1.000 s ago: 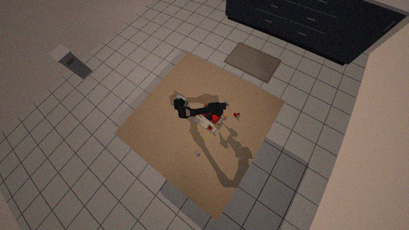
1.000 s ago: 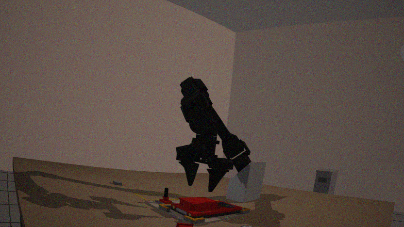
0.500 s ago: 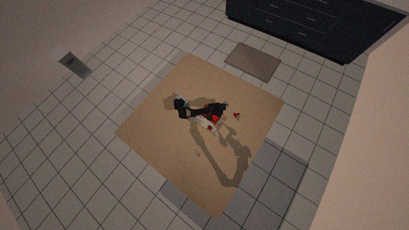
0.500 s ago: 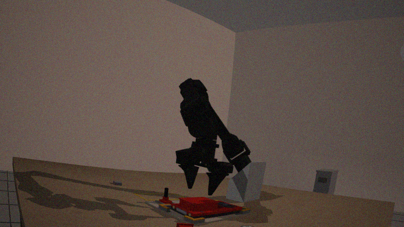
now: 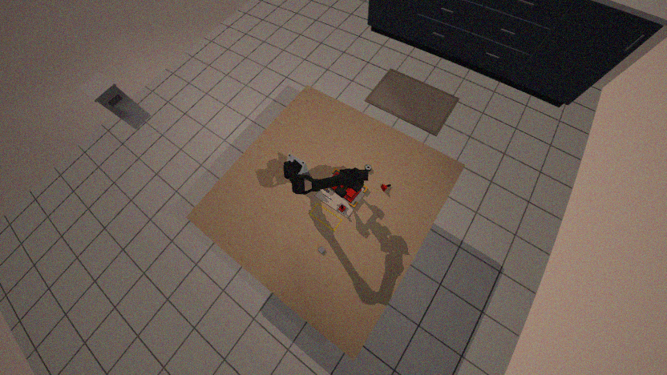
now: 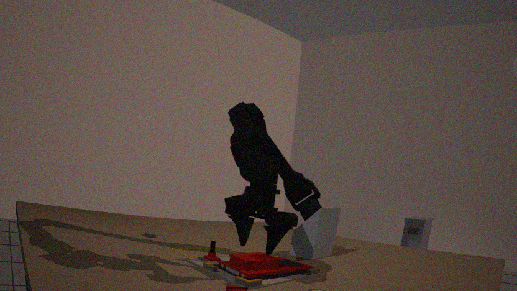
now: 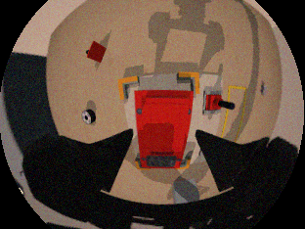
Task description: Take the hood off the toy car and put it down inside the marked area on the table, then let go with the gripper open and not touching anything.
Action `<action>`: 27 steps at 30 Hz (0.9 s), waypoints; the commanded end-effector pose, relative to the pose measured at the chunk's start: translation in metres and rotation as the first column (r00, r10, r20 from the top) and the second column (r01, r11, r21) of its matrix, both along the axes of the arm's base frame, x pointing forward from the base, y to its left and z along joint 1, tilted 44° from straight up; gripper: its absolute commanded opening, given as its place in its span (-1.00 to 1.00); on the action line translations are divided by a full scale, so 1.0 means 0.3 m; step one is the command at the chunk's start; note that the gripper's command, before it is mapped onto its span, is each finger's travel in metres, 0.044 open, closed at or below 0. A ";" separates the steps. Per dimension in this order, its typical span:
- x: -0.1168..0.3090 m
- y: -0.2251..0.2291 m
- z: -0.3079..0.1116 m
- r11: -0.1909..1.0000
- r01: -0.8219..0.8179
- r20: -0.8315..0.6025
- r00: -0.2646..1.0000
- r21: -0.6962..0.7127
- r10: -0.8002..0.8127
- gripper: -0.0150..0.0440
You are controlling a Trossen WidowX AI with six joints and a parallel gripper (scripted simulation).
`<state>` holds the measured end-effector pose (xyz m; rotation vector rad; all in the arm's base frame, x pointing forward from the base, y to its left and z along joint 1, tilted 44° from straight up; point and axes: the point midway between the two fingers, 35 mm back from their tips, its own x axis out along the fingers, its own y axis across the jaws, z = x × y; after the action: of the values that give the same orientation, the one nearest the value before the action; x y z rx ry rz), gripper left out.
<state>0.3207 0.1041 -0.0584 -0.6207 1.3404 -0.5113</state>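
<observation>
The red toy car (image 5: 352,194) (image 6: 296,267) (image 7: 186,139) sits on a pale base with orange corner brackets. A raised red panel (image 6: 249,258) (image 7: 163,114), seemingly the hood, is on the car; its exact edges are hard to tell. My gripper (image 6: 256,249) (image 7: 164,133) is open and empty, pointing down over the car. In the wrist view its fingertips stand to either side of the red body; whether they touch it I cannot tell. The arm partly covers the car in the top view. The marked area is a yellow outline (image 5: 322,222) (image 7: 237,87) beside the base.
A red block with a black peg (image 6: 212,247) (image 7: 213,102) stands on the base, on its side towards the outline. A loose red piece (image 5: 385,187) (image 7: 96,52) and a small wheel (image 5: 368,167) (image 7: 88,116) lie on the table. A small grey block (image 5: 321,250) (image 6: 150,234) lies beyond the outline.
</observation>
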 end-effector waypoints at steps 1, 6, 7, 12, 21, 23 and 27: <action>-0.003 -0.012 -0.008 1.000 -0.001 -0.005 1.000 -0.006 0.001 1.00; -0.002 -0.020 -0.016 1.000 -0.001 -0.005 1.000 -0.006 0.001 1.00; -0.002 -0.021 -0.018 1.000 -0.001 -0.005 1.000 -0.006 0.001 1.00; -0.001 -0.029 -0.026 1.000 -0.001 -0.005 1.000 -0.007 0.001 1.00; -0.001 -0.038 -0.036 1.000 -0.001 -0.004 1.000 -0.007 0.001 1.00; 0.000 -0.039 -0.038 1.000 -0.001 -0.004 1.000 -0.007 0.001 1.00; 0.001 -0.044 -0.042 1.000 -0.001 -0.004 1.000 -0.007 0.001 1.00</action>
<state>0.3213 0.0932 -0.0699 -0.6227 1.3417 -0.5133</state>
